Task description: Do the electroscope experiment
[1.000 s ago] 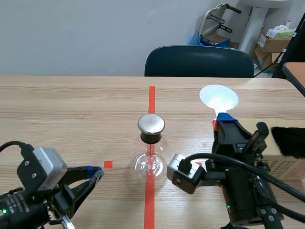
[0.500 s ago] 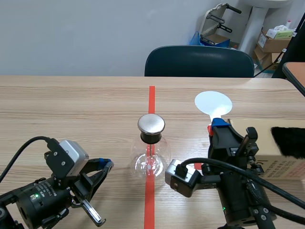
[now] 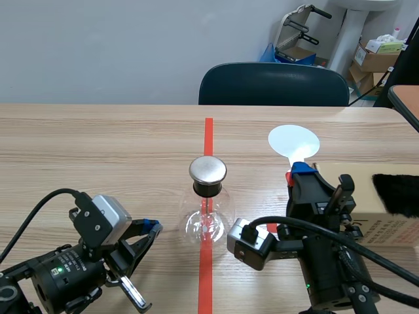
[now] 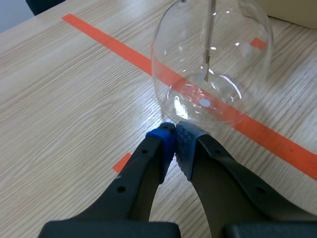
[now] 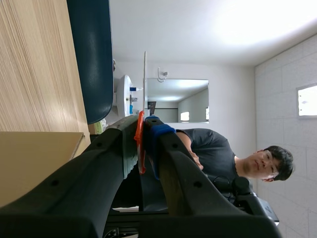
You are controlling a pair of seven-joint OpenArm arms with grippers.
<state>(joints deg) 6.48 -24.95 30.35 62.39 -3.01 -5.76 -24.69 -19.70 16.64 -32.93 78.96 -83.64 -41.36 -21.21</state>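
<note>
The electroscope (image 3: 208, 212) is a clear glass flask with a round metal cap (image 3: 207, 170), standing on the red tape line at mid-table. My left gripper (image 3: 152, 227) lies low to its left, shut on nothing. In the left wrist view its fingertips (image 4: 174, 135) meet just short of the flask (image 4: 213, 59). My right gripper (image 3: 302, 171) is raised right of the flask, shut on the red handle (image 5: 140, 144) of a paddle. The paddle's white disc (image 3: 294, 141) stands up behind the gripper and shows edge-on (image 5: 144, 84) in the right wrist view.
A cardboard box (image 3: 386, 222) with a piece of black fur (image 3: 396, 193) on top sits at the right edge. A dark blue chair (image 3: 273, 85) stands behind the table. A person (image 5: 233, 158) shows in the right wrist view.
My left arm has moved right, bringing its shut fingers close to the flask. My right gripper shifted the paddle slightly left and down a second ago and has since held still.
</note>
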